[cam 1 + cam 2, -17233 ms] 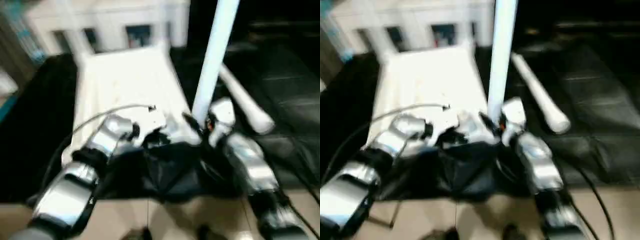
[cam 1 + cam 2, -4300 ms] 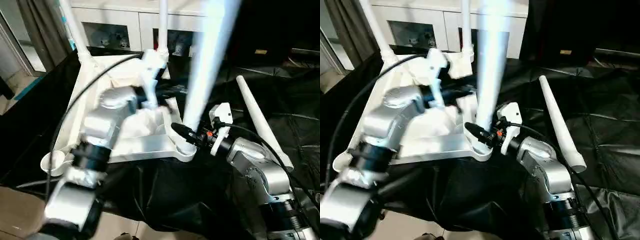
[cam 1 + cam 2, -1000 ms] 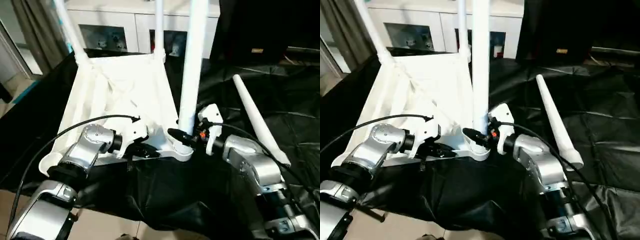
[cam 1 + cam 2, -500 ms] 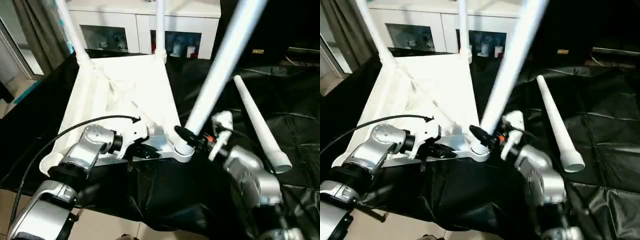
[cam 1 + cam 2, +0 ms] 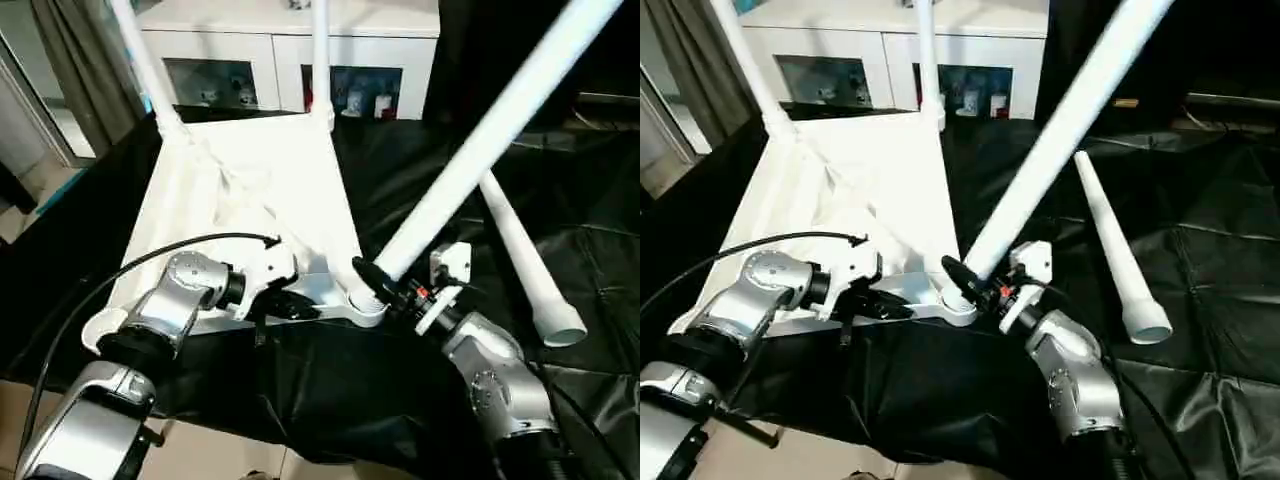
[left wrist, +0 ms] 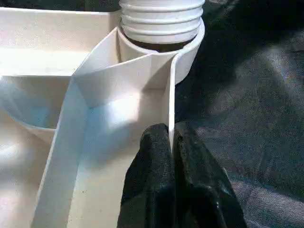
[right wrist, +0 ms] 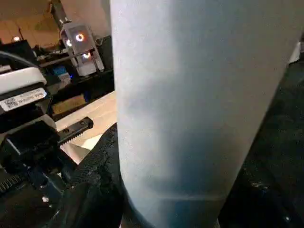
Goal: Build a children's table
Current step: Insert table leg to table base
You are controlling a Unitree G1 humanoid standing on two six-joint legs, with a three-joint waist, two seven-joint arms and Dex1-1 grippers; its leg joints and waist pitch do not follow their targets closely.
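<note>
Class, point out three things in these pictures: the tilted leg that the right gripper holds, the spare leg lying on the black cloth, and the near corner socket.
tilted leg (image 5: 480, 140), left eye view, mid-shaft
spare leg (image 5: 1110, 252), right eye view, mid-shaft
near corner socket (image 6: 187, 57), left wrist view, outer wall

Black cloth (image 5: 560, 420) under upturned white table top (image 5: 240, 190), loose leg (image 5: 525, 260).

Brightly lit from above, with the tabletop (image 5: 250, 190) washed out to near-white glare at centre left of the head views. Deep, detailless black across the cloth (image 5: 560, 260) at right, broken by faint sheen on its folds. Slightly soft along the tilted leg (image 5: 480, 140) toward the upper right. Sharp on the ribs (image 6: 95, 85) in the left wrist view. Blurred and dim in the right wrist view.
</note>
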